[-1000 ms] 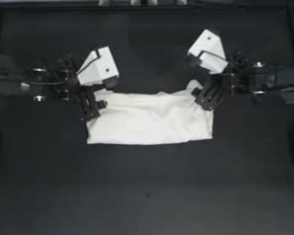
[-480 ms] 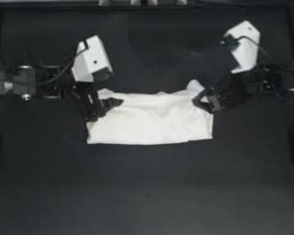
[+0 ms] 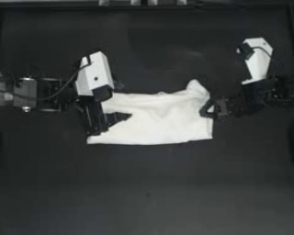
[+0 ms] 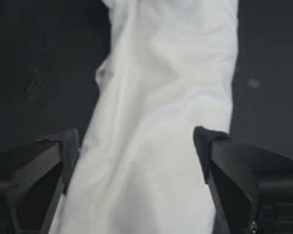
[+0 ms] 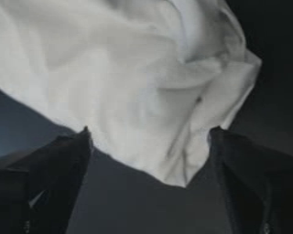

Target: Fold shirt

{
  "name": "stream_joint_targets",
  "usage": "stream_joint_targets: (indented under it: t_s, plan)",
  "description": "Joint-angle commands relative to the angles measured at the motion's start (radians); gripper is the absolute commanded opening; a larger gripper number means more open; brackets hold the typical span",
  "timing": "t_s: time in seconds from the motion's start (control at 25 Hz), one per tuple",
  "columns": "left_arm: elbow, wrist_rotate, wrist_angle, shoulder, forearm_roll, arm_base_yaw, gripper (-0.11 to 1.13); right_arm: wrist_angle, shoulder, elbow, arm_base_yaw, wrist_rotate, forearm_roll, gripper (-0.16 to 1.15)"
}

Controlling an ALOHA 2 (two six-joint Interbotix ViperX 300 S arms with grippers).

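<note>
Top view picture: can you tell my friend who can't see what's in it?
A crumpled white cloth T-shirt lies on the dark table. The left gripper sits at its left edge and the right gripper at its right edge.

Dark matte desk fills view; raised dark rim along far edge and both sides; faint surface specks.

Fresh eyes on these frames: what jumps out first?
The white shirt, bunched into a rough rectangle mid-table, stands out against the dark table. The left hand sits at its left edge and the right hand at its right edge, both open with cloth between the jaws.
</note>
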Motion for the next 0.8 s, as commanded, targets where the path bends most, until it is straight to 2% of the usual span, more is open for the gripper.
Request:
stream_joint_targets:
  t_s: [0.04,0.2,0.44,0.6,0.8]
  plan:
    - [-0.021,0.003,-0.023,-0.008,0.003,0.000,1.02,0.003,0.020,-0.012,0.011,0.015,-0.005,1.00]
    - [-0.021,0.003,-0.023,0.008,0.003,-0.002,1.02,-0.012,0.040,-0.005,0.011,0.048,-0.014,1.00]
    - [-0.023,0.003,-0.043,0.025,0.011,-0.002,1.02,-0.029,0.117,-0.021,0.015,0.100,-0.064,0.99]
    - [-0.021,0.003,-0.043,0.037,0.011,-0.002,1.01,-0.104,0.149,-0.025,0.017,0.129,-0.094,0.97]
    - [-0.021,0.003,-0.043,0.044,0.020,-0.003,1.01,-0.176,0.192,-0.014,0.015,0.132,-0.089,0.97]
